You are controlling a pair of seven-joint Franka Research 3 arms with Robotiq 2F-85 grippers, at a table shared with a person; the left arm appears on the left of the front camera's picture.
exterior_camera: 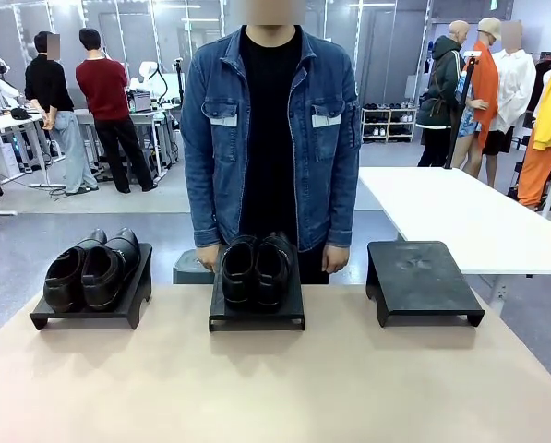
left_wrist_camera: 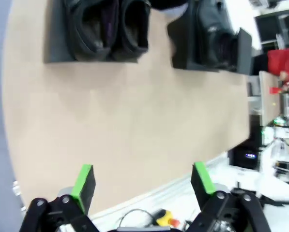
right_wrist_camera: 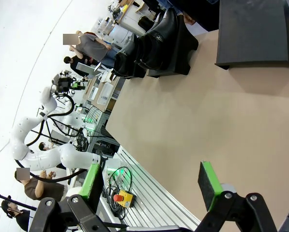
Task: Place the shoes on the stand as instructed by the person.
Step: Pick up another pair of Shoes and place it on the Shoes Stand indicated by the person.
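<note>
Two pairs of glossy black shoes rest on black stands: one pair [exterior_camera: 90,269] on the left stand [exterior_camera: 132,305], the other pair [exterior_camera: 254,269] on the middle stand [exterior_camera: 257,316]. The right stand [exterior_camera: 423,277] has nothing on it. The person [exterior_camera: 270,129] in a denim jacket stands behind the middle stand, hands hanging at the table's far edge. My left gripper [left_wrist_camera: 143,186] hovers open over the table's near edge, far from the shoes [left_wrist_camera: 108,26]. My right gripper [right_wrist_camera: 151,186] is open too, well short of the shoes [right_wrist_camera: 154,43] and the bare stand [right_wrist_camera: 253,34].
The tan table [exterior_camera: 275,378] spreads wide and bare in front of the stands. A white table [exterior_camera: 460,217] stands at the back right. Cables and a yellow stop button [right_wrist_camera: 121,198] lie below the table's near edge. Other people work at the back left.
</note>
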